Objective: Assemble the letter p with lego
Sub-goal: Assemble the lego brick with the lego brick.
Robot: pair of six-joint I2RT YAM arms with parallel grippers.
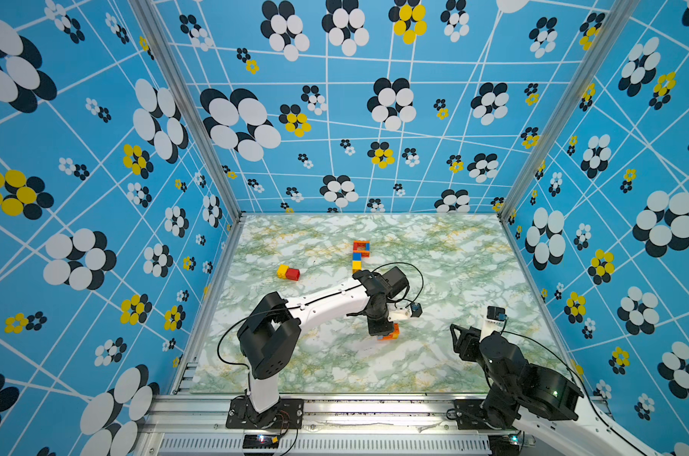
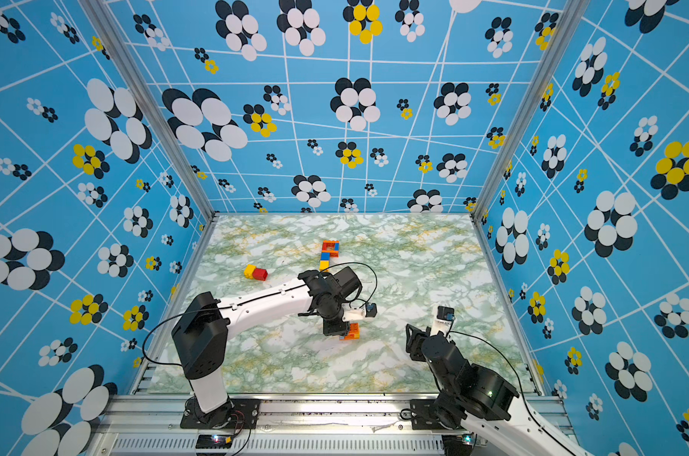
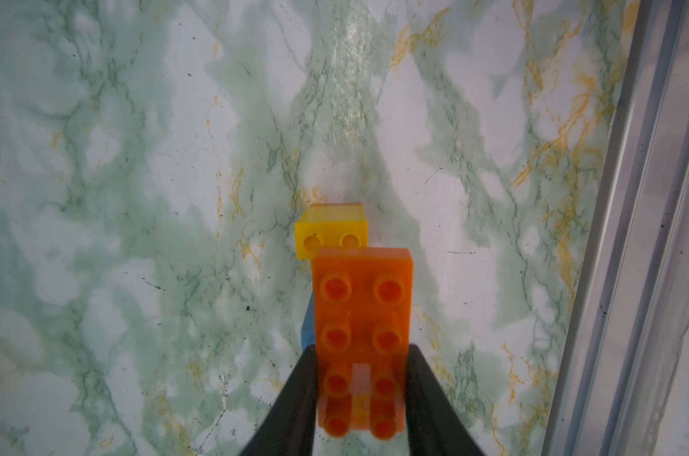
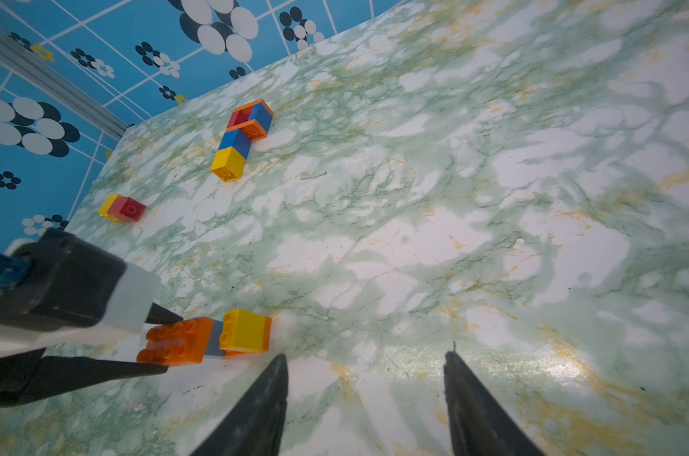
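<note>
My left gripper (image 3: 362,355) is shut on the sides of a long orange lego brick (image 3: 362,316). A yellow brick (image 3: 331,233) and a pale blue piece (image 3: 307,331) are attached to it. In both top views this cluster (image 1: 390,334) (image 2: 351,331) sits low over the middle of the table. The right wrist view shows it (image 4: 201,339) just beside my right gripper (image 4: 366,355), which is open and empty. A partly built figure of orange, red, blue and yellow bricks (image 1: 360,254) (image 2: 329,252) (image 4: 244,134) lies farther back.
A joined yellow and red brick pair (image 1: 288,272) (image 2: 256,273) (image 4: 122,208) lies at the back left. The marble-patterned table (image 1: 453,256) is boxed in by blue patterned walls, with a metal rail (image 1: 335,410) along the front edge. The right arm (image 1: 504,367) stands at the front right.
</note>
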